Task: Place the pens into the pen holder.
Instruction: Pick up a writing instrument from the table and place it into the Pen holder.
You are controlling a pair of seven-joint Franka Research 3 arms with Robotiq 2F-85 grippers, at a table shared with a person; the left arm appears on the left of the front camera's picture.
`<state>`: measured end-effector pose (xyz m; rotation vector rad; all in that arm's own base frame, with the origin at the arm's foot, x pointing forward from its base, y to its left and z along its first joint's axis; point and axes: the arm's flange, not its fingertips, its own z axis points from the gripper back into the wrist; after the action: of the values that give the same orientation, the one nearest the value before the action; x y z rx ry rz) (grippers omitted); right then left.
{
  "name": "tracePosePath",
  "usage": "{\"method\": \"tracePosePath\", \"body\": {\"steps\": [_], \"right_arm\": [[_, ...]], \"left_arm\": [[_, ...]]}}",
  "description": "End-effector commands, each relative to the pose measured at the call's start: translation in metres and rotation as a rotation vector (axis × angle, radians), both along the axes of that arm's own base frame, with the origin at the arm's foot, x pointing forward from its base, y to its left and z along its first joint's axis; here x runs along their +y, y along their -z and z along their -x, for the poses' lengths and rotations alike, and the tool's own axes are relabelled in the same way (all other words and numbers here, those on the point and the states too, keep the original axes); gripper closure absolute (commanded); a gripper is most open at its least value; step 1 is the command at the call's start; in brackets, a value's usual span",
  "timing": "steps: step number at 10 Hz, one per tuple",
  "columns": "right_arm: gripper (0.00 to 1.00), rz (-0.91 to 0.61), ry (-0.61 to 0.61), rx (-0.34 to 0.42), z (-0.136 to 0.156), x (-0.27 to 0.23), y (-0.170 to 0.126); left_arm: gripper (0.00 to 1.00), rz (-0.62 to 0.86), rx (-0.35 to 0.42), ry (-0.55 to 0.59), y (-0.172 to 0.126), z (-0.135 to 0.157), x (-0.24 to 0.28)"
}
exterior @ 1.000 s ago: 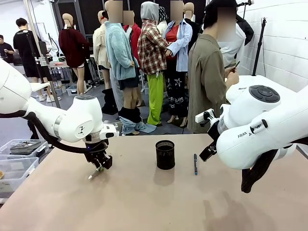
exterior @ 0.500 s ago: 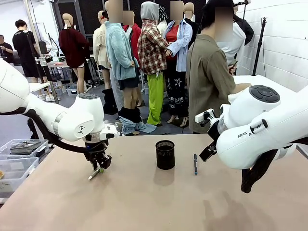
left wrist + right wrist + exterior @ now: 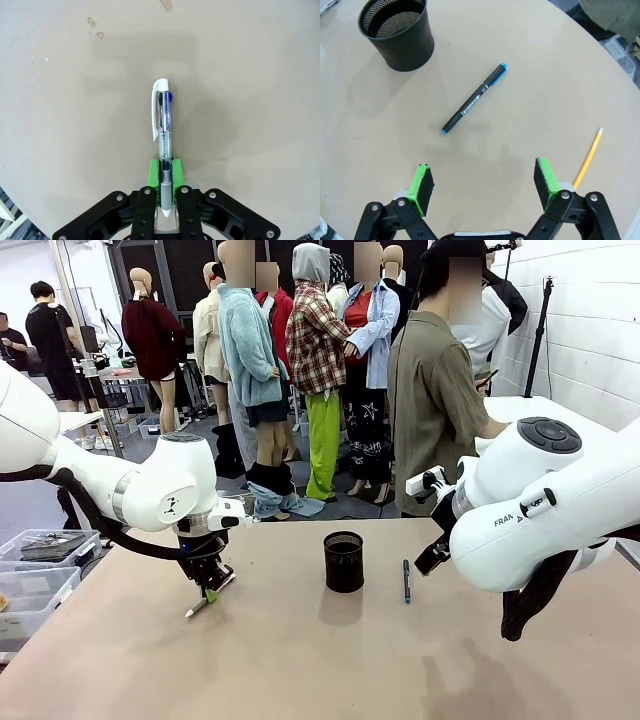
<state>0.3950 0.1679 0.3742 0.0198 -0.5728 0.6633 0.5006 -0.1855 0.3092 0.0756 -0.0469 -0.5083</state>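
Your left wrist view shows the left gripper (image 3: 166,172) clamped on the clear pen (image 3: 163,130). The right wrist view adds an orange pencil (image 3: 588,157) beside the wide-apart right gripper (image 3: 485,180), with the pen holder (image 3: 407,50) to its left.

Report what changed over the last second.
The left end effector tightened on the clear white pen, now pinched between its green pads and angled down toward the table. The person across the table lowered an arm. The black mesh cup, the dark pen beside it and the open right end effector stayed put.
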Motion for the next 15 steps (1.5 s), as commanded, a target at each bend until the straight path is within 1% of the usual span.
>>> {"method": "tracePosePath", "body": {"steps": [1,2,3,4,6,7,9,10,12,13,14,15], "right_arm": [[0.00,0.000,0.000,0.001,0.000,0.000,0.000],[0.00,0.000,0.000,0.001,0.000,0.000,0.000],[0.00,0.000,0.000,0.001,0.000,0.000,0.000],[0.00,0.000,0.000,0.001,0.000,0.000,0.000],[0.00,0.000,0.000,0.001,0.000,0.000,0.000],[0.00,0.000,0.000,0.001,0.000,0.000,0.000],[0.00,0.000,0.000,0.001,0.000,0.000,0.000],[0.00,0.000,0.000,0.001,0.000,0.000,0.000],[0.00,0.000,0.000,0.001,0.000,0.000,0.000],[0.00,0.000,0.000,0.001,0.000,0.000,0.000],[0.00,0.000,0.000,0.001,0.000,0.000,0.000],[0.00,0.000,0.000,0.001,0.000,0.000,0.000]], "left_arm": [[1.00,0.068,0.044,0.031,-0.004,0.003,0.007],[1.00,0.106,0.025,0.055,-0.011,0.007,0.010],[1.00,0.138,-0.033,0.072,-0.023,0.013,0.013],[1.00,0.173,-0.080,0.126,-0.036,0.022,0.014],[1.00,0.314,-0.193,0.285,-0.065,0.032,0.017],[1.00,0.426,-0.265,0.407,-0.078,0.035,0.016],[1.00,0.618,-0.392,0.595,-0.095,0.034,0.009],[1.00,0.686,-0.421,0.682,-0.101,0.033,0.001],[1.00,0.830,-0.510,0.778,-0.107,0.023,-0.022],[1.00,0.873,-0.544,0.808,-0.107,0.019,-0.033],[1.00,0.907,-0.560,0.833,-0.103,0.016,-0.045],[1.00,0.937,-0.552,0.877,-0.098,0.009,-0.059]]}}
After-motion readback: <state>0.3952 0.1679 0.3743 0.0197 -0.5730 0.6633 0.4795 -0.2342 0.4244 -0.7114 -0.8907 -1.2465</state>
